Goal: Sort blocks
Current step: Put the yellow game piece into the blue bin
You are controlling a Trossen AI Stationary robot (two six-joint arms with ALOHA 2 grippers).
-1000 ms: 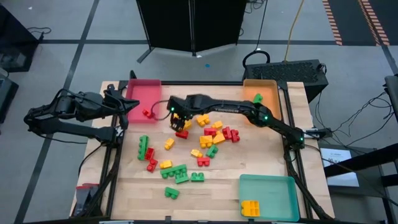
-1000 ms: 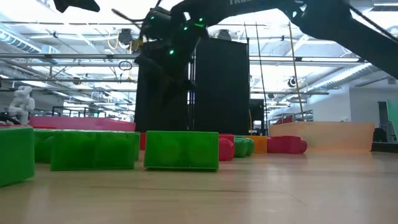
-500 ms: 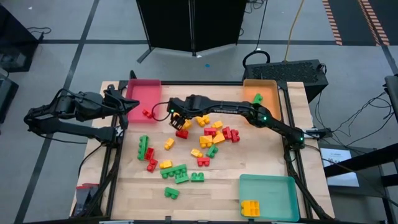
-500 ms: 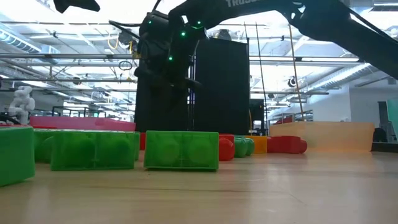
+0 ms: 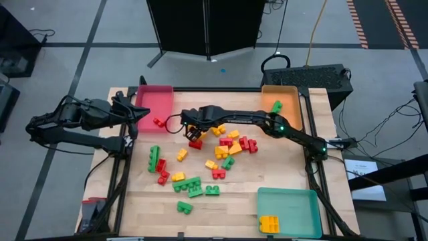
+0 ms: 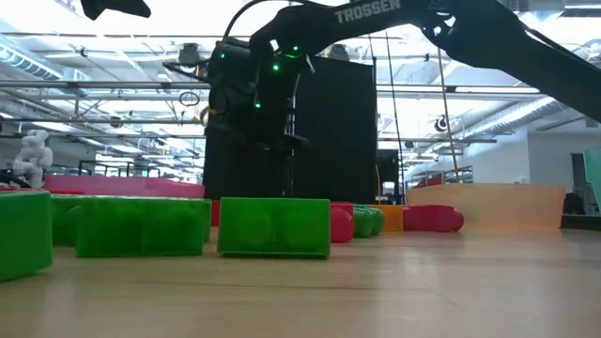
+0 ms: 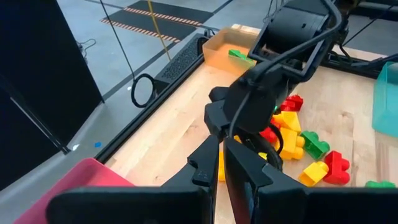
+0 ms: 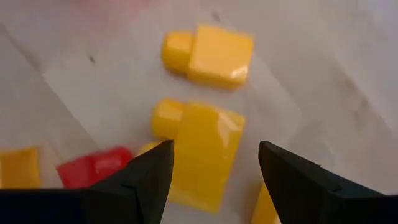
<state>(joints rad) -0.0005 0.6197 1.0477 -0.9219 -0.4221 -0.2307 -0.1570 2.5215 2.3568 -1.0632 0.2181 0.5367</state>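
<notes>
Over the middle of the table (image 5: pixel 267 201), toward its far edge, the right gripper (image 5: pixel 192 129) hangs with its fingers spread and nothing between them. Its wrist view looks straight down on a yellow brick (image 8: pixel 200 149) framed between the two fingers, with a second yellow brick (image 8: pixel 211 54) and a red brick (image 8: pixel 94 167) close by, so it seems lined up to drop onto the framed one, though how close it is to the wood is hard to judge. Most of the blocks (image 5: pixel 224 148) lie loose in a scatter across the table's centre, with a few green ones (image 5: pixel 194 187) nearer the front edge. Some are already sorted: yellow ones sit in the teal tray (image 5: pixel 294 197) at the front right corner, a green piece in the orange tray (image 5: pixel 284 94) at the far right. The red tray (image 5: pixel 154 100) stands at the far left corner, where the left gripper (image 5: pixel 134 110) waits beside it, fingers pressed together and empty, clear of the working arm.
</notes>
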